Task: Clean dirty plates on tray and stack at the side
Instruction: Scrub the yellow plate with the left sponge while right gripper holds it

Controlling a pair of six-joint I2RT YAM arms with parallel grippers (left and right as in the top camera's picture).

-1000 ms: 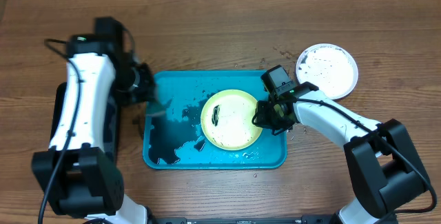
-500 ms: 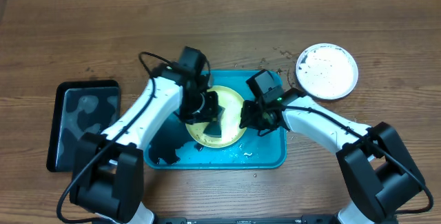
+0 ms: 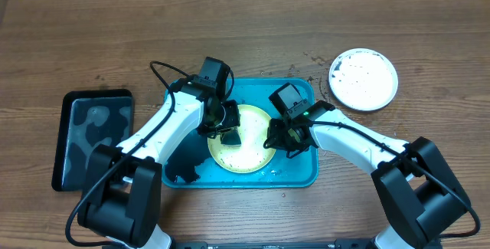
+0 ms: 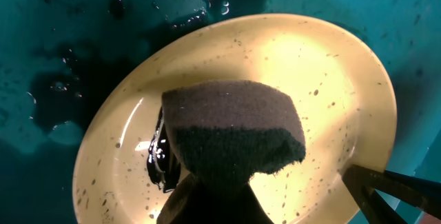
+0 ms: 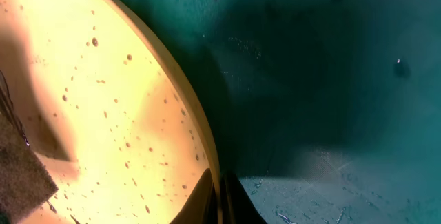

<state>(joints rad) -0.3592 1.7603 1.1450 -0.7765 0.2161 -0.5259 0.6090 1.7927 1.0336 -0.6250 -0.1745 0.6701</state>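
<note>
At far left, a smaller black tray (image 3: 92, 138) sits on the counter (image 3: 253, 34), out of the action. Moving right, your left hand (image 3: 228, 126) is clamped on a dark sponge (image 4: 234, 131) and presses it onto the yellow-green plate (image 3: 246, 153), which lies in the middle of the turquoise tray (image 3: 302, 174). So you are in the scrubbing step on this plate.

The plate is far from clean. A wet black smear (image 4: 157, 158) shows at the sponge's left edge, and dark specks are scattered over the whole face out to the rim. Murky water has pooled on the tray floor to the plate's left (image 3: 184, 165).

At the plate's right edge, your right hand (image 3: 277, 138) pinches the rim between narrowed fingers (image 5: 207, 189), steadying it. I cannot tell whether that side is lifted off the tray.

Next, I judge you should sweep the sponge across the smear and out over the specks. Keep the rim grip firm, because wet plastic will likely slide.

Farthest right, the white plate (image 3: 364, 79) rests on the counter apart from the tray. That looks like the stacking spot.
</note>
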